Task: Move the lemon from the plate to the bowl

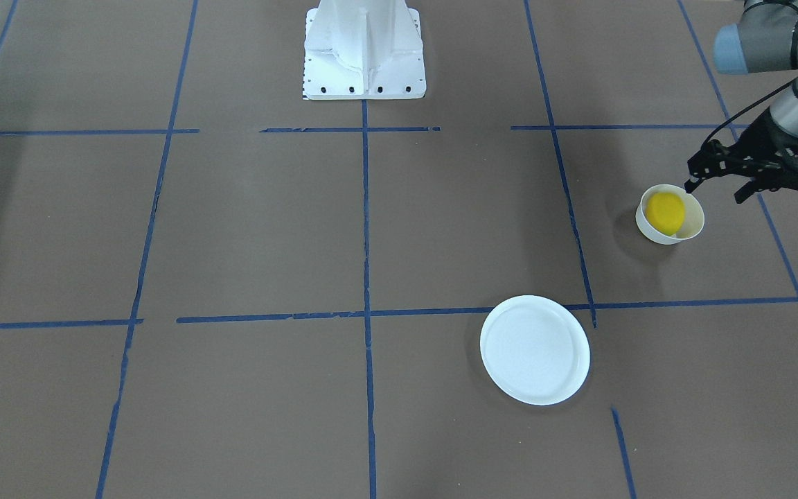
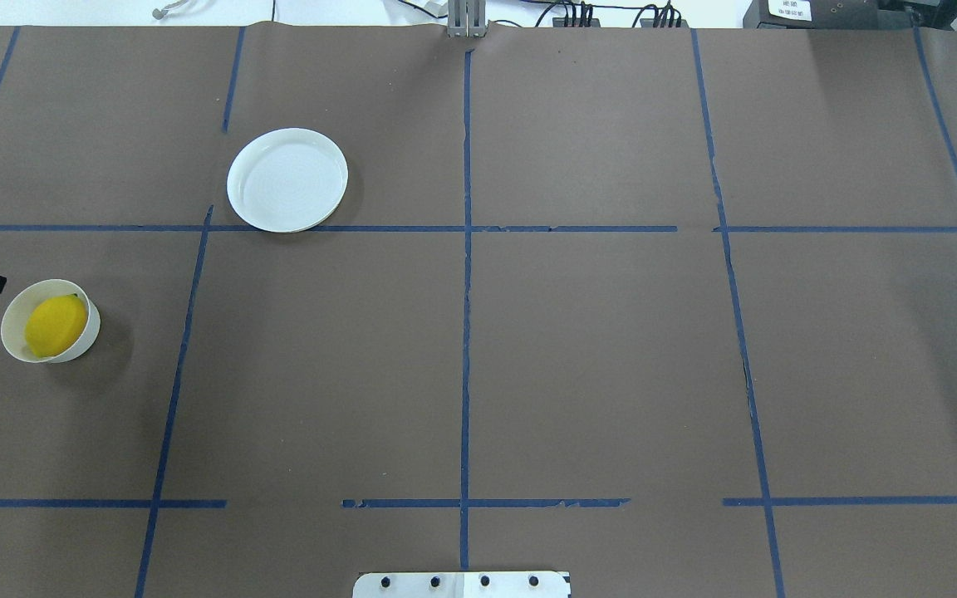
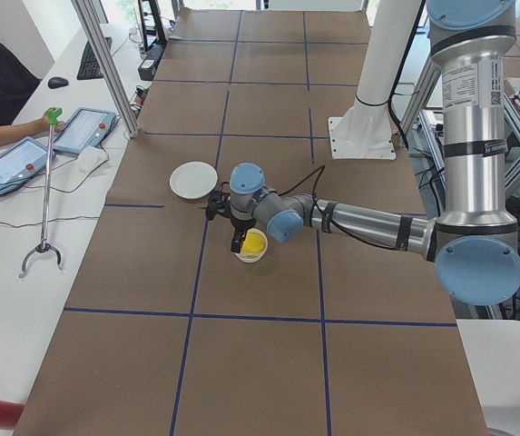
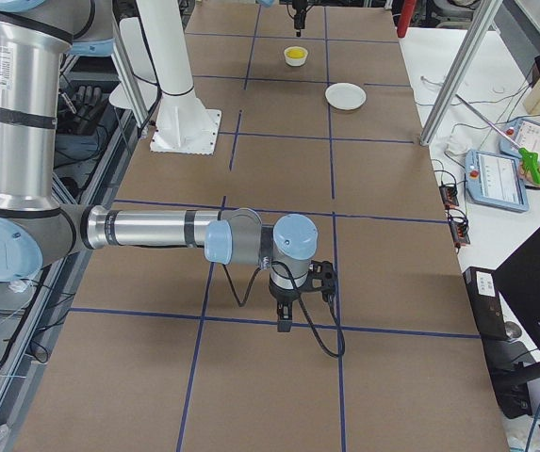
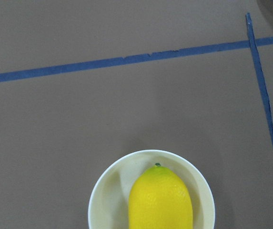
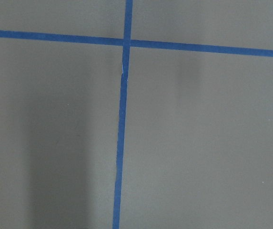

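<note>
The yellow lemon (image 1: 665, 212) lies inside the small white bowl (image 1: 697, 216) on the robot's left side of the table. It also shows in the overhead view (image 2: 55, 325) and the left wrist view (image 5: 160, 200), its greenish tip pointing away from the camera. The white plate (image 1: 535, 350) is empty and lies apart from the bowl, also seen from overhead (image 2: 287, 178). My left gripper (image 1: 715, 191) is open and empty, raised just beside and above the bowl. My right gripper (image 4: 284, 315) shows only in the exterior right view, far from both dishes; it is open.
The robot's white base (image 1: 364, 48) stands at the table's middle edge. Blue tape lines cross the brown table. A person with tablets sits at a side table (image 3: 5, 91) and a grabber tool (image 3: 46, 191) stands there.
</note>
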You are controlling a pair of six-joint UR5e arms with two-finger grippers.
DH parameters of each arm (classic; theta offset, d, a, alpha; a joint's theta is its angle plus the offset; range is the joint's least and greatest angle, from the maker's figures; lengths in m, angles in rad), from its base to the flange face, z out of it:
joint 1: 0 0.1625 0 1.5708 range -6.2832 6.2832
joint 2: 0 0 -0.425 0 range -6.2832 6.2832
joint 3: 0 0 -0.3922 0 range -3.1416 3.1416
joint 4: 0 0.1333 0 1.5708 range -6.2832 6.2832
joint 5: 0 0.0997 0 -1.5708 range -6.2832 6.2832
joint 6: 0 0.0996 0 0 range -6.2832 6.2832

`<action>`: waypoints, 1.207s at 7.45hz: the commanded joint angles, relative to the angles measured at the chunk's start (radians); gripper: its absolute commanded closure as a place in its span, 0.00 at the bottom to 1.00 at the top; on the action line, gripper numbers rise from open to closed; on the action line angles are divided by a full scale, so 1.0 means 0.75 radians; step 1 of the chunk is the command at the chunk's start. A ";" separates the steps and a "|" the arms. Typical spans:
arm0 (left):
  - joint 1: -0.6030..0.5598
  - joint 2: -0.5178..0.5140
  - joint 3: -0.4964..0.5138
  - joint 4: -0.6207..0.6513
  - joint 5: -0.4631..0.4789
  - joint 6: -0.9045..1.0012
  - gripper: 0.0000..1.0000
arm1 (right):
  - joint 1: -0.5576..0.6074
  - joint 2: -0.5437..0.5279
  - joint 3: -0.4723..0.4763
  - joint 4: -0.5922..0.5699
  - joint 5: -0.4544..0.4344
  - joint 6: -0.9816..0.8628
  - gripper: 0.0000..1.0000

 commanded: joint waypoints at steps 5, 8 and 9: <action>-0.460 -0.090 0.031 0.500 -0.015 0.743 0.00 | 0.000 0.000 0.000 0.000 0.000 0.000 0.00; -0.528 -0.008 0.115 0.539 -0.111 0.733 0.00 | 0.000 0.000 0.000 0.000 0.000 0.000 0.00; -0.569 -0.016 0.142 0.539 -0.113 0.733 0.00 | 0.000 0.000 0.000 0.000 0.000 0.000 0.00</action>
